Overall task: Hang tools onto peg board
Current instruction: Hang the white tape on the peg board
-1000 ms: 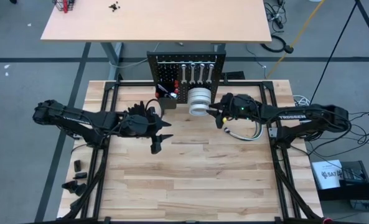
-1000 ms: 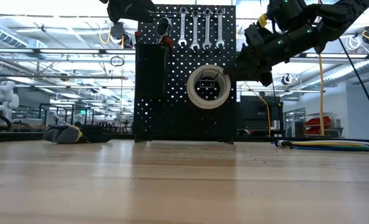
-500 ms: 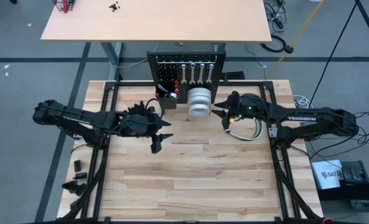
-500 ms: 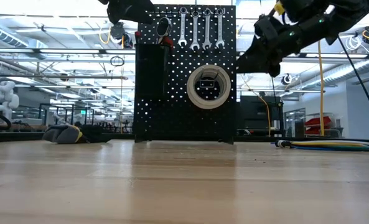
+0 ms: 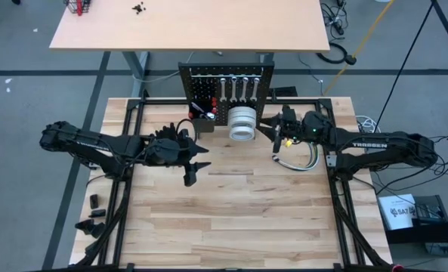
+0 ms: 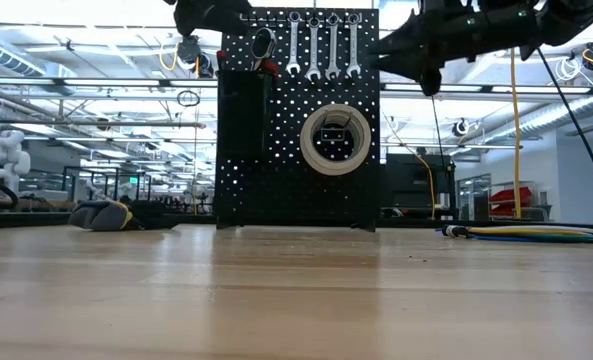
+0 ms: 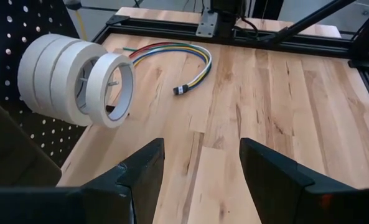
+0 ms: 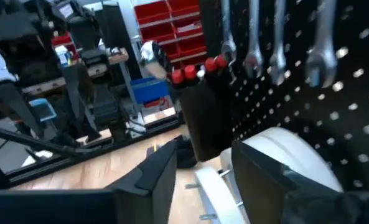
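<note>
We look down on a butcher-block table (image 5: 231,219) set in a grey-floored workshop, with a second tan desk (image 5: 186,26) beyond it. Our landmark is the peg board (image 5: 226,85), the small black perforated panel standing upright at the table's far edge.

On the peg board we see four silver wrenches (image 6: 323,45) hanging in a row along its top. Below them, four white tape rolls (image 7: 78,79) are stacked on a wire hook, jutting out from the panel's face toward the table. To the side of the rolls sits the board's black bin (image 6: 243,115), with red-handled screwdrivers (image 8: 200,70) standing in it.

The right gripper (image 5: 273,134) hovers just beside the tape rolls, near the peg board's front. Its fingers (image 8: 156,168) stand apart and we see nothing between them.

The left gripper (image 5: 196,168) waits farther out from the peg board, over bare table, its fingers (image 7: 268,171) spread wide and holding nothing.

A bundle of coloured cables (image 7: 172,56) lies curved on the table in front of the peg board, under the right arm.
</note>
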`<action>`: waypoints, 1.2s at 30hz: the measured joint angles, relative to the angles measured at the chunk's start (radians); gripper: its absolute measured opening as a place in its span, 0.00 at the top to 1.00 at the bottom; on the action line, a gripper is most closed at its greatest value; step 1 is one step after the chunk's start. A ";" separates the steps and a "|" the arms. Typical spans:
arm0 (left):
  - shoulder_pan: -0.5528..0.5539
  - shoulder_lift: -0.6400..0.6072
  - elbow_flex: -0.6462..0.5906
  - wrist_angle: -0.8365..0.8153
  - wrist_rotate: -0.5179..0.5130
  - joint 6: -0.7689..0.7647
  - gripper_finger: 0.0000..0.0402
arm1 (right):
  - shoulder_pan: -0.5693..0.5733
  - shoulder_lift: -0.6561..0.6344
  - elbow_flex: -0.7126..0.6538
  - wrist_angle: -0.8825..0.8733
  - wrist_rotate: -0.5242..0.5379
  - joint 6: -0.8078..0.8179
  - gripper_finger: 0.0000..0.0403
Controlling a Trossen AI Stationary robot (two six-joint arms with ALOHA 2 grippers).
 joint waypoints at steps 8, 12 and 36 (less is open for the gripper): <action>0.000 0.000 0.000 0.010 -0.002 0.000 0.47 | 0.083 0.091 0.000 0.065 0.017 -0.052 0.97; 0.000 0.000 0.000 0.009 -0.002 -0.004 0.47 | 0.106 0.131 0.018 0.076 0.081 -0.050 0.99; 0.000 0.000 0.000 -0.003 -0.002 -0.007 0.47 | 0.111 0.305 0.220 -0.228 0.111 -0.098 1.00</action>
